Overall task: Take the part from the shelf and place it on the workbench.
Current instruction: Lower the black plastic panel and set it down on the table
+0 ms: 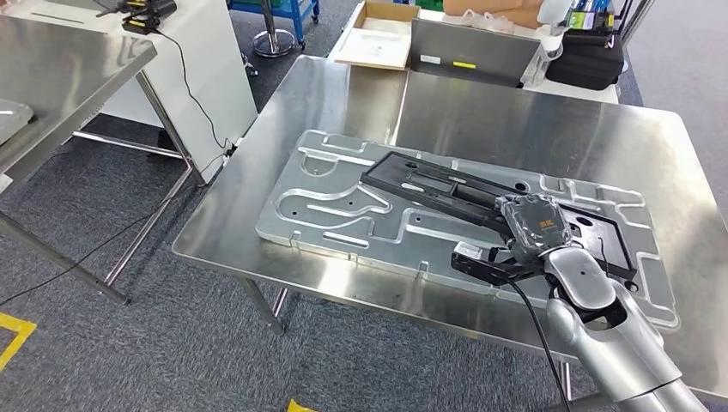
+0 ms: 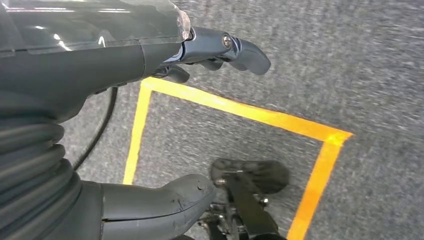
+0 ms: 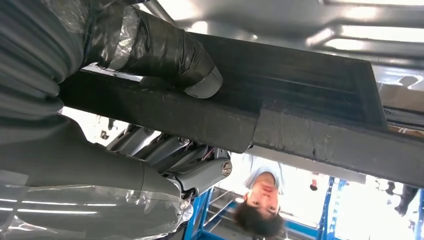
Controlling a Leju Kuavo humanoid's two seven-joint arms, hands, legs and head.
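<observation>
A long black frame-like part [image 1: 446, 184] lies slantwise across a silver machined plate [image 1: 335, 219] on the steel workbench [image 1: 481, 112]. My right hand [image 1: 536, 225] grips the part near its middle. In the right wrist view the taped thumb [image 3: 165, 50] presses on one face of the black part [image 3: 310, 100] and the darker fingers [image 3: 200, 172] curl around the other side. My left hand [image 2: 100, 65] hangs over grey carpet, its fingers [image 2: 245, 52] and thumb [image 2: 165, 200] apart with nothing between them.
A second steel table [image 1: 60, 60] stands at the left, a white panel and a black cable beside it. Behind the workbench are a cardboard box [image 1: 378, 39] and a black bag [image 1: 588, 56]. A person [image 3: 262, 200] stands beyond. Yellow tape [image 2: 240, 112] marks the floor.
</observation>
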